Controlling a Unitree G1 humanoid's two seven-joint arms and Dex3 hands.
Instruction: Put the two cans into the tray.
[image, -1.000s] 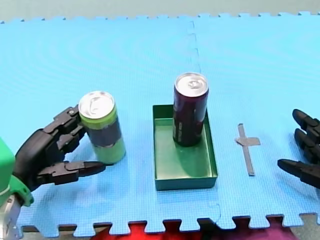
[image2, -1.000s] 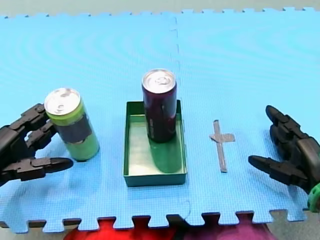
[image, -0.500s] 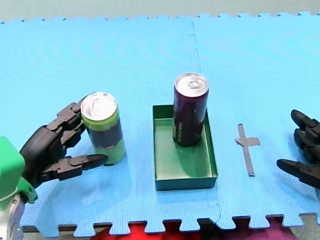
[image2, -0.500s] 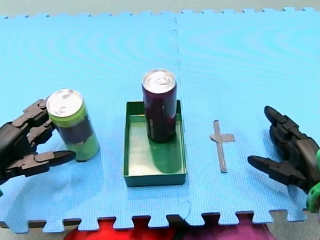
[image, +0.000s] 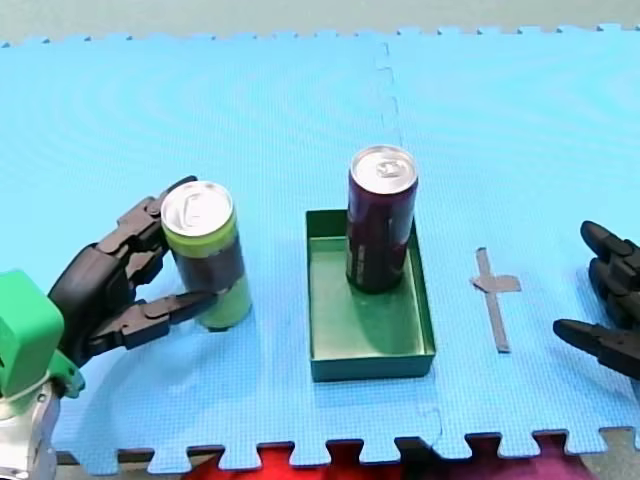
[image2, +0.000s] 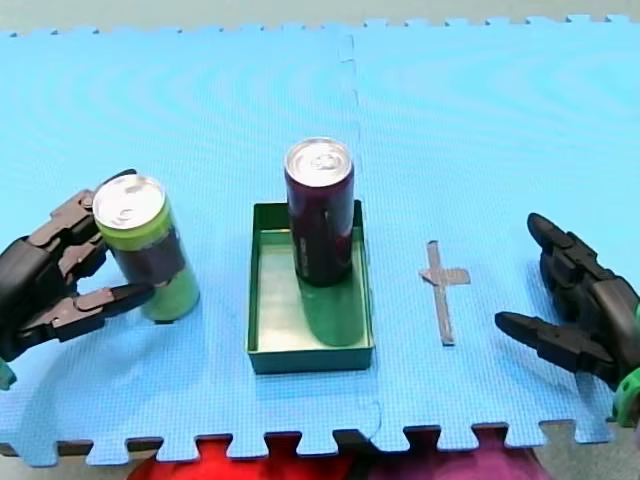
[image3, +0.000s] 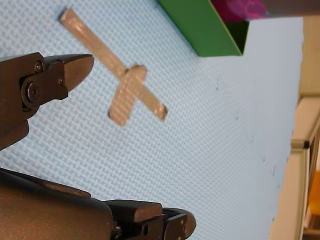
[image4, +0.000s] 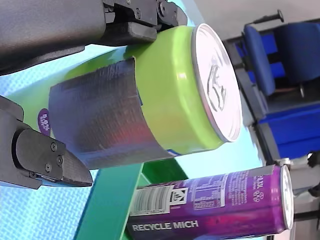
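A green can with a dark band (image: 210, 262) stands on the blue mat, left of the tray. My left hand (image: 150, 262) is around it, with fingers behind its upper part and the thumb (image: 190, 302) pressed on its front. The second wrist view shows the same green can (image4: 150, 100) between those dark fingers (image4: 130, 17). A purple can (image: 380, 222) stands upright in the far end of the green tray (image: 370, 366). My right hand (image: 612, 312) is at the mat's right edge, holding nothing.
A grey tape cross (image: 494, 290) is stuck to the mat between the tray and my right hand; the first wrist view shows the cross (image3: 120, 90) close up. The mat's jagged front edge (image: 330, 452) runs just below the tray.
My left hand has shifted slightly up and across around the green can, its fingers now wrapping behind the top and the thumb touching the front. The right hand and purple can have stayed put.
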